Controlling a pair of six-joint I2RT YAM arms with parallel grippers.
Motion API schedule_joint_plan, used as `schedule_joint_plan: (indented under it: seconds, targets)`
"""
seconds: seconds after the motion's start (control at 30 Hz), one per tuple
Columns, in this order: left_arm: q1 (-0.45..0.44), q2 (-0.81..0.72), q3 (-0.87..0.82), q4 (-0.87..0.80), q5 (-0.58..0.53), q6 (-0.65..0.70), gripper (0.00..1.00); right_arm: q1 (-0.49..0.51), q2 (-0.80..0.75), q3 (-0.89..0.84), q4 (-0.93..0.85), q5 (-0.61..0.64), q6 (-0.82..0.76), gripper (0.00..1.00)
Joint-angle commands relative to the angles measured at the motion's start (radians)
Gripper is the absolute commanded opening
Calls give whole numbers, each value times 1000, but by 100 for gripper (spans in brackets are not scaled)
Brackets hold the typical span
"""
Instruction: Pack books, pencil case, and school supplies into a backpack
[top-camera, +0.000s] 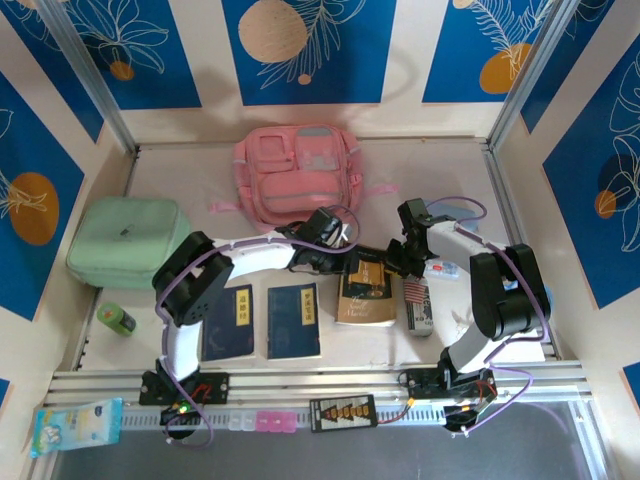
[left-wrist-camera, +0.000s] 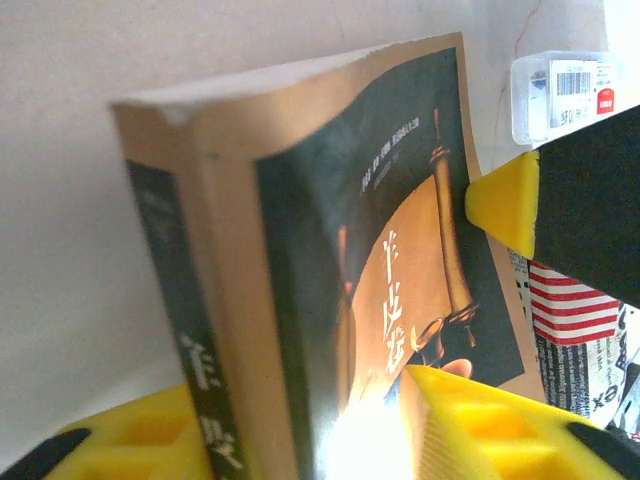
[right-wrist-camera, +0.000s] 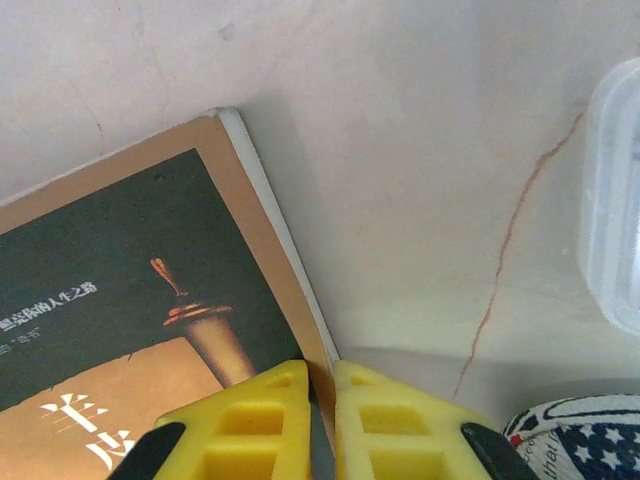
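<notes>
Counter (top-camera: 430, 165) open right of pink fabric backpack (top-camera: 296, 175); red-and-white striped pack (top-camera: 417, 293) crowds right edge of dark brown thick book (top-camera: 366, 290).

pink backpack (top-camera: 298, 175), brown-and-tan book (top-camera: 366, 290), mint-green case (top-camera: 125, 240)

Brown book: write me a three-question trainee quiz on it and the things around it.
1. True or false: the right pincer is open and clear of the brown book.
2. How many blue books lie flat to the left of the brown book? A) one B) two C) three
3. Fill in: seen from above, the green case sits to the ___ of the backpack.

Key: 1 false, it is shut on the book's edge; 2 B; 3 left.
</notes>
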Motion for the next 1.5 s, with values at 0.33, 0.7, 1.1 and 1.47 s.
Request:
schedule_joint_plan:
  seconds: [0.33,0.7,1.1,1.47]
  targets:
    - [33,-129,-1,53,29,2,0,-85,-224,-101,146,-133,25,43]
    - [274,-328,-71,292,60,-264,0,-137,-394,-180,593,-539,216,79]
    - [372,-394,-88,489,-27,-493,0,-43,-338,-290,1159,-614,672,98]
    - [364,-386,-129,654,-81,-642,0,75,-229,-273,1370,-503,889,97]
